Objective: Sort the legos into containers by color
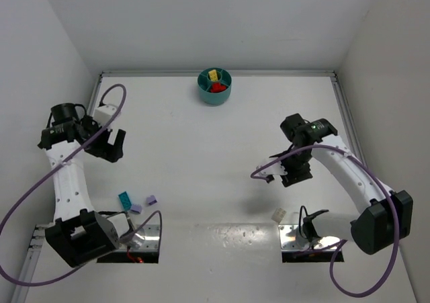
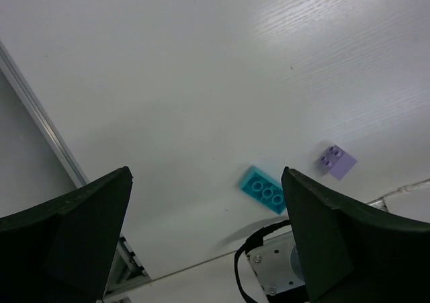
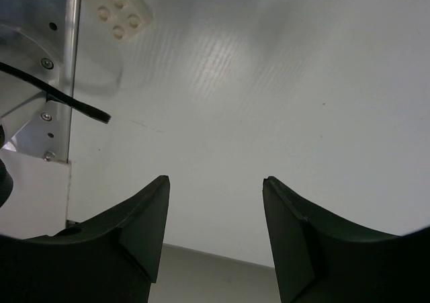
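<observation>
Nearby, a studded teal brick (image 2: 264, 190) lies on the grained table (image 2: 201, 81).

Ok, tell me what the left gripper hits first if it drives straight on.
Probably the bare table, close beside the teal brick. A purple brick lies farther to the side of the open left gripper, though depth is hard to judge.

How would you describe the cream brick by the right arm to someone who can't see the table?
Find the metal plate under the right arm. Off that plate's corner, toward the left arm, lies one cream brick with four studs. It lies alone, unlike the teal brick and purple brick by the left arm.
</observation>
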Motion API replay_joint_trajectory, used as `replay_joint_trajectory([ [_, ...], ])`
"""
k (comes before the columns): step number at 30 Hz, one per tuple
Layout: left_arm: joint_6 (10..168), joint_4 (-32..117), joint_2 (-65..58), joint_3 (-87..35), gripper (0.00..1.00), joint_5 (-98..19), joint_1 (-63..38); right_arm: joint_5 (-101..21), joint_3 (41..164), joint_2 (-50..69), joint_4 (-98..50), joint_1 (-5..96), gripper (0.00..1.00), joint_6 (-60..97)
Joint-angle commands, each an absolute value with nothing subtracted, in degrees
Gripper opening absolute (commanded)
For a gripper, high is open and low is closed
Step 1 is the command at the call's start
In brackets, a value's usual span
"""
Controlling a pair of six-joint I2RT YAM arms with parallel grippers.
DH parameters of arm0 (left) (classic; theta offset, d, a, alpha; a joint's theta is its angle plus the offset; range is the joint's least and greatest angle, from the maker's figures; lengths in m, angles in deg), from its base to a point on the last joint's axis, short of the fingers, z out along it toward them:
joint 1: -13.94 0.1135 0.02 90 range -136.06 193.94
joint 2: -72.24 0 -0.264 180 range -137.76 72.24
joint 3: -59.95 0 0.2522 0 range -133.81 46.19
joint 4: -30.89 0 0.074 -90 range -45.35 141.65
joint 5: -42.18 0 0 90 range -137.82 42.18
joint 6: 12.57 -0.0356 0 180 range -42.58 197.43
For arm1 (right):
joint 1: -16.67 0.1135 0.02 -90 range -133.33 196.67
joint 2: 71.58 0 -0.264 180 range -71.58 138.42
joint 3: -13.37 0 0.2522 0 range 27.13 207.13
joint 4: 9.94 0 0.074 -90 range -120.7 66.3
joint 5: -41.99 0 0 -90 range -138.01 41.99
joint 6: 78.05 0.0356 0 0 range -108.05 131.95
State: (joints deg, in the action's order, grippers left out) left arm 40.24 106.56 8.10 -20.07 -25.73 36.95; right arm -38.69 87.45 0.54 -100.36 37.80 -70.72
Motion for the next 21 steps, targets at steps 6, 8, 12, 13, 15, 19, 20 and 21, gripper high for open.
replay_joint_trajectory([
  [6,33.2,113.5,2.6,-23.5,1.0,-12.9,48.1,-37.5,85.8,-0.3,-103.7,37.5,0.58,-73.9],
  [8,33.2,112.0,2.6,-23.0,1.0,-14.4,48.1,-37.5,85.8,0.2,-103.7,37.5,0.58,-74.8],
  [12,31.0,107.9,2.6,-22.3,1.0,-16.8,48.1,-40.4,83.7,0.2,-104.2,37.5,0.59,-78.4],
  [13,31.9,107.1,2.6,-22.3,1.0,-17.4,48.1,-40.4,83.6,0.2,-104.2,37.5,0.59,-79.1],
  [15,33.0,105.3,2.1,-22.9,1.0,-17.4,47.5,-40.4,83.6,1.4,-104.2,37.5,0.65,-79.8],
  [19,34.4,104.0,-0.2,-25.0,1.0,-16.3,45.6,-41.1,84.2,2.6,-102.9,38.6,0.88,-80.5],
  [20,34.4,103.3,-0.8,-25.6,1.0,-15.6,45.6,-41.1,84.2,2.6,-102.4,38.6,0.9,-80.5],
  [21,34.4,102.4,-0.8,-25.6,1.0,-14.9,45.6,-41.1,84.2,3.2,-101.8,38.6,0.9,-81.0],
])
